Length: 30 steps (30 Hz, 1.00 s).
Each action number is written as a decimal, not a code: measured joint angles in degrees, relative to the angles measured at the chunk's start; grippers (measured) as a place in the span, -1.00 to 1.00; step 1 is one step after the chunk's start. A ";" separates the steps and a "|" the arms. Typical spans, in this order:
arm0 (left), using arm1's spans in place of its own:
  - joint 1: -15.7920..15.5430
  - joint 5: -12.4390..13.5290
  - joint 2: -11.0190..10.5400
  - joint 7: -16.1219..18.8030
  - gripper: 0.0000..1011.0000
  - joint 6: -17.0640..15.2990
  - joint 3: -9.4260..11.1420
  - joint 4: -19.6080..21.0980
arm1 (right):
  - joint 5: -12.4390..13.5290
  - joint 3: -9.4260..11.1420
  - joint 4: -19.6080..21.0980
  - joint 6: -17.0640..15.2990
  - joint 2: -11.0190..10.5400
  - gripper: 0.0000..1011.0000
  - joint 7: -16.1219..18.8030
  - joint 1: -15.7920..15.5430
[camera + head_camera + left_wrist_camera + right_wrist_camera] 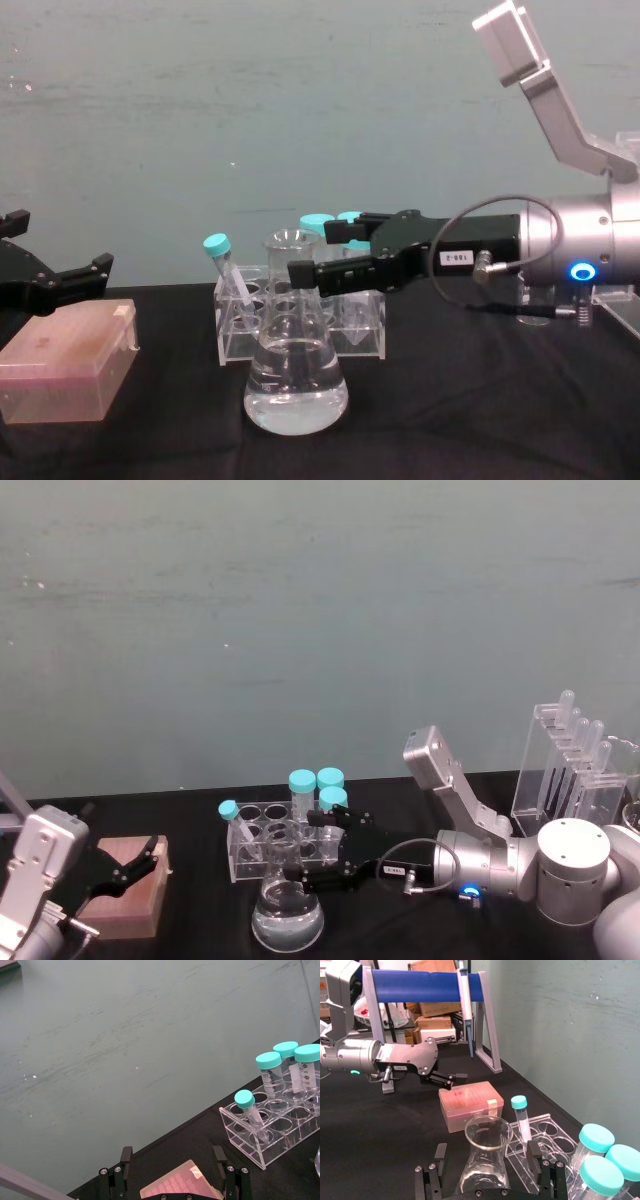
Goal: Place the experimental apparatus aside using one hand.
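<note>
The conical flask (288,917) with clear liquid stands at the table's front, just before a clear tube rack (262,857). My right gripper (312,852) reaches in from the right at the height of the flask's neck and is open. In the right wrist view the flask (487,1155) stands between its fingers (440,1153), with a gap on each side. In the chest view the right gripper (318,255) is level with the flask's (296,375) neck. The acrylic stand of pipettes (568,765) stands at the far right. My left gripper (130,872) hangs open over a pink box (125,892).
The rack (300,315) holds several tubes with teal caps (316,780), right behind the flask. The pink box (62,372) lies at the left. In the right wrist view a blue-barred frame (427,986) stands past the left arm (350,1055), with cartons behind it.
</note>
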<state>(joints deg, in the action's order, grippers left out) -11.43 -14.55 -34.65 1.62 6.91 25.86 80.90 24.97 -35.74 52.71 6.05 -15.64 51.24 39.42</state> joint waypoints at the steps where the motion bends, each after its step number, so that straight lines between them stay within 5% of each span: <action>1: 0.00 0.00 0.00 0.00 0.98 0.00 0.00 0.00 | 0.06 -0.07 -0.18 0.00 0.10 0.98 0.01 0.11; 30: 0.00 0.00 0.00 0.00 0.98 0.00 0.00 0.00 | 1.13 -1.10 -4.21 0.28 2.38 0.98 -0.22 2.28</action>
<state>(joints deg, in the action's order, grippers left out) -11.43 -14.55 -34.65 1.62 6.91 25.86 80.90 26.11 -36.84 48.49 6.32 -13.26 51.02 41.70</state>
